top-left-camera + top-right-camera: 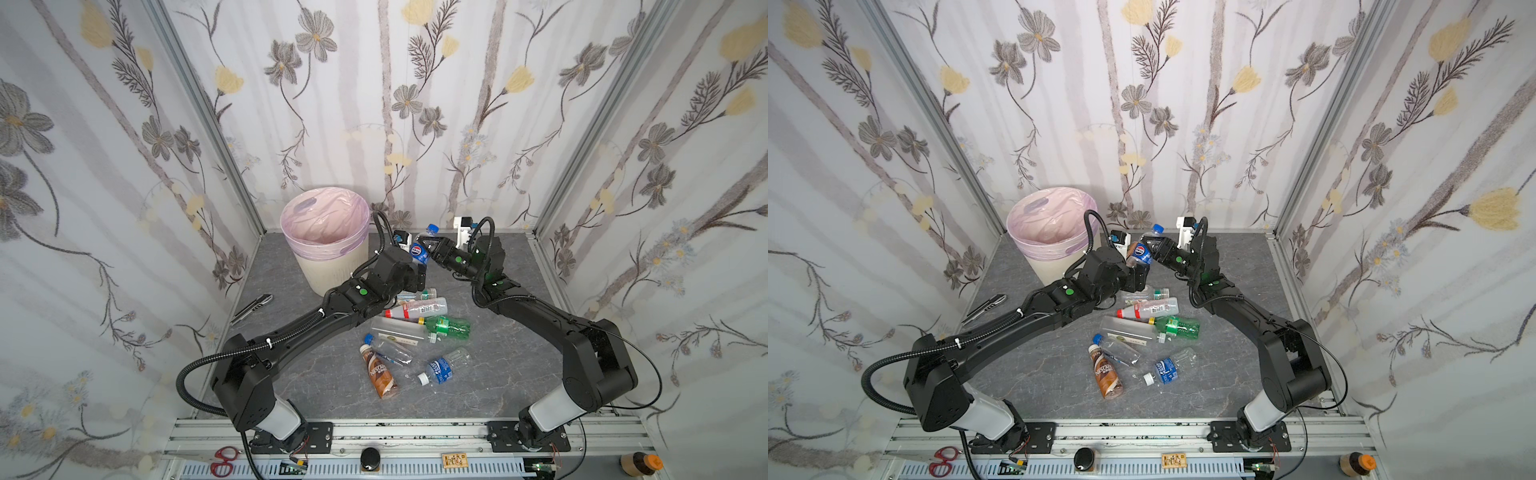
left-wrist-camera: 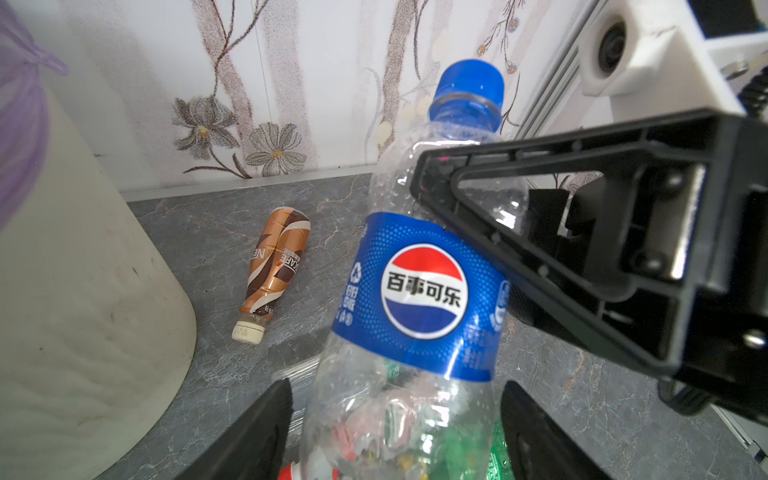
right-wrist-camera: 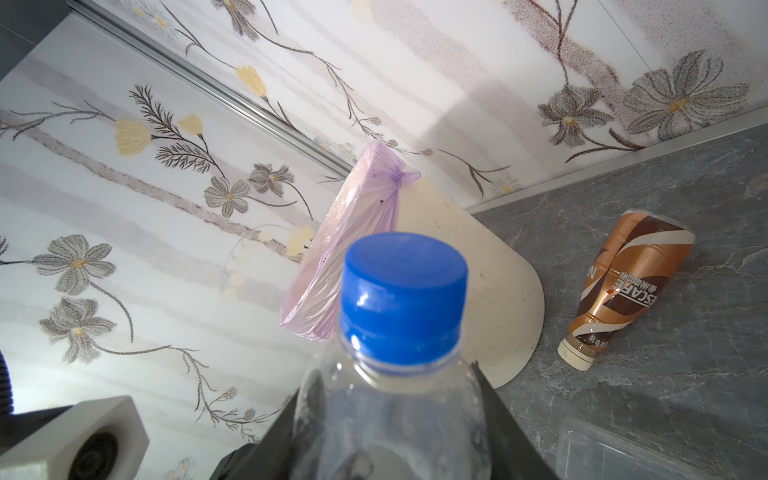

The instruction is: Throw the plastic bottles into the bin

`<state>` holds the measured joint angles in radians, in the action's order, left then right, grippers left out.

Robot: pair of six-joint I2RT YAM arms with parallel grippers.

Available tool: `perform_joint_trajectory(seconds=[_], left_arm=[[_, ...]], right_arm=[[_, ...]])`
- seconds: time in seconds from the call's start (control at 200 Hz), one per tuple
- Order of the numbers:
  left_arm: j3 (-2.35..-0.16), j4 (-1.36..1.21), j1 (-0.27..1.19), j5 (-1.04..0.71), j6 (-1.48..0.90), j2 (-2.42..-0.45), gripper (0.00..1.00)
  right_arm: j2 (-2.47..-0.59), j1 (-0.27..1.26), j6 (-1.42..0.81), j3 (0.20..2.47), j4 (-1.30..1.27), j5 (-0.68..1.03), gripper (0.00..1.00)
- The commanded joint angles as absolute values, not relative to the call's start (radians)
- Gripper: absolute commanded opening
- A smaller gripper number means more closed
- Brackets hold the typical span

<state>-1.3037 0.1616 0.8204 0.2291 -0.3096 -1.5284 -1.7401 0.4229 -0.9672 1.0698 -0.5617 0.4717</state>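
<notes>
Pepsi bottle (image 2: 419, 291) (label 百事可乐, blue cap) pinched by right pincer (image 1: 427, 245); left pincer (image 2: 395, 436) spread, not gripping.

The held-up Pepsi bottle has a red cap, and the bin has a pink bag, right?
Not quite: the cap on the Pepsi bottle is blue, not red, as the right wrist view shows. The bin does have a pink bag.

My black right pincer (image 1: 424, 247); clear bottle (image 2: 390, 195) with blue cap (image 2: 467, 83), blue label (image 2: 365, 257), red-white-blue disc (image 2: 424, 291). Cream bin (image 1: 330, 270), pale lilac bag (image 1: 324, 220). Grey marbled table (image 1: 498, 374); white walls (image 1: 374, 83), grey and yellow flowers (image 1: 316, 33).
</notes>
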Motion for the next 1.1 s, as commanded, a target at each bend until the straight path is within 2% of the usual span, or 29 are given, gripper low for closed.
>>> perform_joint_trajectory(seconds=[0.0,0.035,0.21,0.455,0.635,0.809,0.944,1.094], left_arm=[[-1.301,0.141,0.815,0.267,-0.298,-1.504,0.97],[-1.301,0.143,0.809,0.267,-0.297,-1.493,1.0],[-1.303,0.163,0.773,0.261,-0.282,-1.432,1.0],[-1.404,0.23,0.699,0.238,-0.289,-1.364,1.0],[-1.432,0.261,0.525,0.082,-0.374,-1.295,1.0],[-1.423,0.268,0.426,0.018,-0.393,-1.211,1.0],[-1.393,0.268,0.363,-0.013,-0.418,-1.159,1.0],[-1.357,0.269,0.304,-0.052,-0.422,-1.121,1.0]], right_arm=[[-1.745,0.413,-0.945,1.109,-0.578,0.441,0.49],[-1.745,0.407,-0.933,1.125,-0.56,0.434,0.49],[-1.742,0.383,-0.858,1.239,-0.453,0.386,0.49],[-1.736,0.372,-0.731,1.529,-0.304,0.272,0.49],[-1.667,0.367,-0.657,1.618,-0.385,0.1,0.49],[-1.648,0.364,-0.641,1.665,-0.494,-0.023,0.49],[-1.722,0.378,-0.686,1.757,-0.527,-0.039,0.5],[-1.927,0.477,-0.661,1.982,-0.43,-0.044,0.5]])
